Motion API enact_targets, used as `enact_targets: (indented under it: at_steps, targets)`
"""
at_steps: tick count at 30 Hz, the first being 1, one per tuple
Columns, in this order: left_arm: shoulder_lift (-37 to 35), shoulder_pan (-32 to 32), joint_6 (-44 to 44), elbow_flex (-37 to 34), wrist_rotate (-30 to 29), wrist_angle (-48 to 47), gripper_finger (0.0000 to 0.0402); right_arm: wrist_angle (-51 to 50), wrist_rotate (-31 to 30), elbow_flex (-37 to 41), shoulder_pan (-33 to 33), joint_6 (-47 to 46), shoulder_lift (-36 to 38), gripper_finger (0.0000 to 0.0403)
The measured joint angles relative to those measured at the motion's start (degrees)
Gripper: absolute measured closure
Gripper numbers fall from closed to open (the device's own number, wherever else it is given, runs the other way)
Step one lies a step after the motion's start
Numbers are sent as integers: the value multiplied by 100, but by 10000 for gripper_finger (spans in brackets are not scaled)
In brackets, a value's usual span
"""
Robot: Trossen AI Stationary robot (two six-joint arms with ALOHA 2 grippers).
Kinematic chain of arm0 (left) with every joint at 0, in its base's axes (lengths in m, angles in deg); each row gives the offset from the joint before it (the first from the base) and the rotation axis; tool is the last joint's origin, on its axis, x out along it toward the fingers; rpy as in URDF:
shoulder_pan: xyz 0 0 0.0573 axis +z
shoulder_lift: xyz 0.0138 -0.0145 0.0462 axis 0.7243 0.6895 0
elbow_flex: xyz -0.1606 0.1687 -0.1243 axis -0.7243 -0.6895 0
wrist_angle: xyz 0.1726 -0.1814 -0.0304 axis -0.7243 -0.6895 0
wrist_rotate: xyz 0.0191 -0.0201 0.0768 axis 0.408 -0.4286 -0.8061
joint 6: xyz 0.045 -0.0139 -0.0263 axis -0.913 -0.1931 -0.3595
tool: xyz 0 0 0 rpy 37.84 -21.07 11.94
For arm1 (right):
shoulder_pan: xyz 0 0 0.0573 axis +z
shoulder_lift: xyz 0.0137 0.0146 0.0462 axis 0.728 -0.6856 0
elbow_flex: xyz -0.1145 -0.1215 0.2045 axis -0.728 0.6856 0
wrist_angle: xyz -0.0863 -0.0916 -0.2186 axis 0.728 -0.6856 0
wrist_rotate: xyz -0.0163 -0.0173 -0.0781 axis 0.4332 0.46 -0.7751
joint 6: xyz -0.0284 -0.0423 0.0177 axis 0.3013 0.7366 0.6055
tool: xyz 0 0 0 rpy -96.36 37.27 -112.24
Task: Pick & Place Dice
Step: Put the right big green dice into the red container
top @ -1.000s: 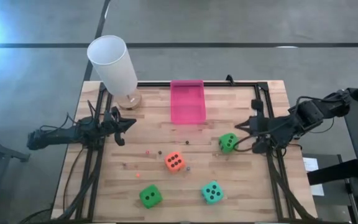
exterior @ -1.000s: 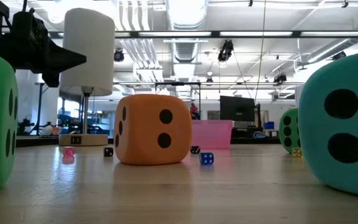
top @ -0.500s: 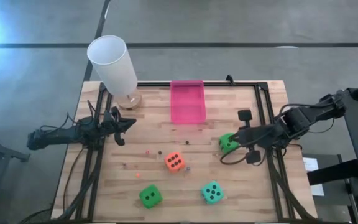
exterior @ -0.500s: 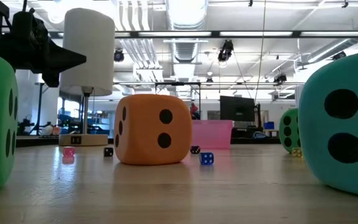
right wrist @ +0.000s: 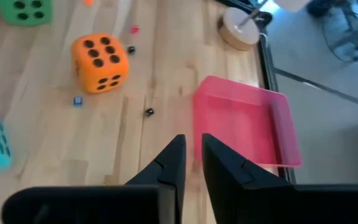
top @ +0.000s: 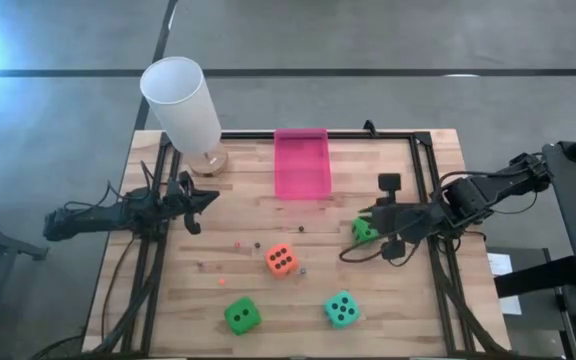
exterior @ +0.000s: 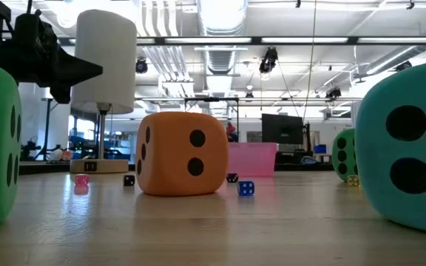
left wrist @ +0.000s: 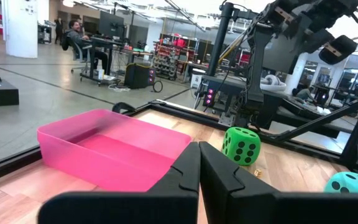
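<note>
Left tool [top: 211,198]: shut, idle at 9 o'clock on the desk [top: 258,300].
Dice: orange-red die [top: 280,259] centre; green die [top: 365,229] at 3 o'clock.
Right tool [top: 368,216]: over that die, fingers slightly parted (too narrow to straddle).
Risk: it could nudge the die away.

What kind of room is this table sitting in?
Probably a robotics lab or open workshop: a person at a desk on a bare concrete floor, exposed ceiling ducts, and racks of equipment behind the wooden table.
</note>
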Motion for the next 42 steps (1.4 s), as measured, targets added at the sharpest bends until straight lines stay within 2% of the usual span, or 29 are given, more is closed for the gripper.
enact_targets:
  at_steps: [8, 20, 28, 31, 37, 42]
  targets:
    - [2, 2, 0, 0, 1, 1, 395, -185, 45, 0, 4, -400, 32, 284]
    - [0, 0, 0, 0, 0, 2, 395, -485, 78, 193, -71, -446, 23, 145]
    - [2, 2, 0, 0, 0, 2, 395, -382, 411, 686, -391, -705, 23, 67]
    - [2, 2, 0, 0, 2, 2, 396, -278, 765, 866, -514, -748, 24, 39]
    - [0, 2, 0, 0, 1, 0, 395, -99, 1098, 1261, -719, -665, 32, 6]
    - [0, 2, 0, 0, 2, 2, 395, 153, 1461, 1658, -880, -595, 34, 3]
